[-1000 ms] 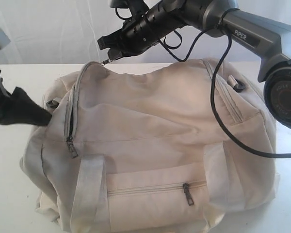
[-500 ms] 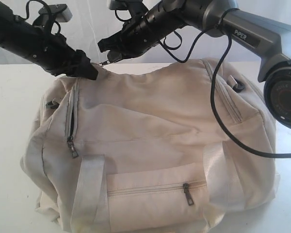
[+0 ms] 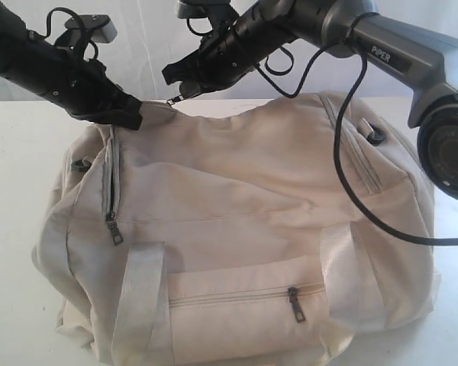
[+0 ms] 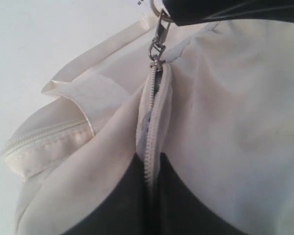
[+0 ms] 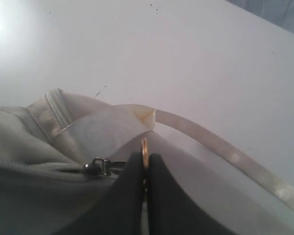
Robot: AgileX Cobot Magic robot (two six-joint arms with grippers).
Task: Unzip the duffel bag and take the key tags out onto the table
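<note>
Grey arm [image 3: 412, 59] with "PiPER" lettering [image 3: 378, 52] above duffel bag [image 3: 237, 198]

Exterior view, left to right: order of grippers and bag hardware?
Left gripper gripping the duffel bag → right gripper on the top zipper pull → front pocket zipper pull → right webbing strap. Side zipper pull and left strap overlap the left gripper, omitted.

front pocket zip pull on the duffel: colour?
Dark grey metal. The front pocket zip pull on the cream duffel bag shows best in the exterior view.
</note>
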